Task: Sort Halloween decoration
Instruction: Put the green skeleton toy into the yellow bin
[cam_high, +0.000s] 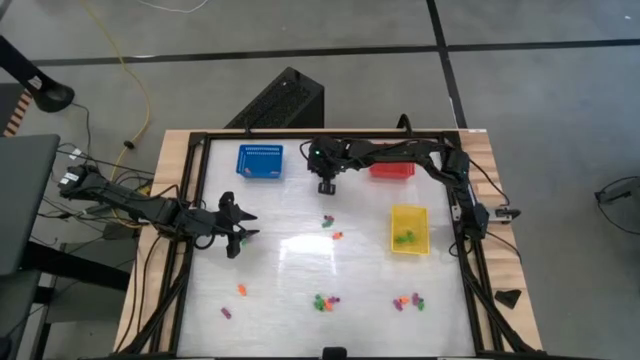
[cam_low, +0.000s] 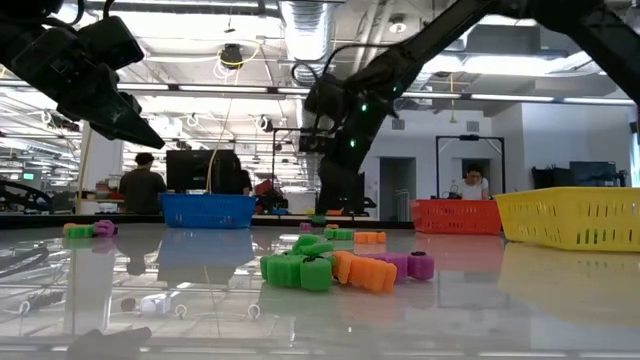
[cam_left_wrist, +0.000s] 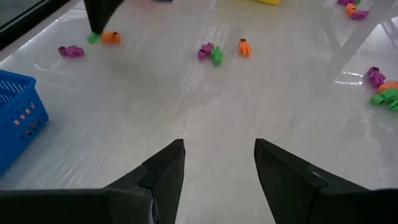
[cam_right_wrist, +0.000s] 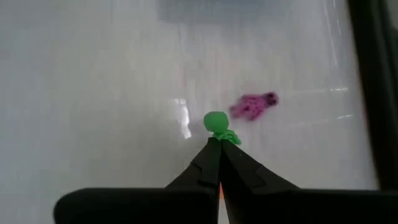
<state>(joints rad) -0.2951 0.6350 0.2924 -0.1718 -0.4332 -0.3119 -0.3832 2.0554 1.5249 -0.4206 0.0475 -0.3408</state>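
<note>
At the near edge of the glossy white tabletop (cam_high: 290, 262): loose clusters of tiny Halloween trinkets (cam_low: 340, 268) in green, orange and purple. Knobbly, blocky shapes, soft foam or rubber by the look, not yet sorted.

Farther in, on the left: left gripper (cam_high: 238, 236), hovering over bare table, jaws partly open, nothing between them.

At mid-depth on the right: yellow mesh basket (cam_high: 408, 213), stiff plastic lattice, a few green pieces inside.

Farthest off, between the blue mesh basket (cam_high: 259, 162) and the red mesh basket (cam_high: 392, 171): right gripper (cam_right_wrist: 217, 142), fingers pinched together at the very tips on a small green trinket (cam_right_wrist: 217, 122) with a rounded head and crumpled body. Just beside it on the table, a small purple trinket (cam_right_wrist: 252, 106); close by too, a small orange trinket (cam_left_wrist: 111, 37).

Judged as the pick-up step, with the green piece probably bound for the yellow basket. Grip only at the fingertips, so lift straight up and slowly. No sideways drag across the slick surface, no brushing of the purple neighbour. Check against the orange piece riding along. Carry just over the yellow rim and release well inside the lattice walls, since so light a piece seems likely to bounce or cling.
</note>
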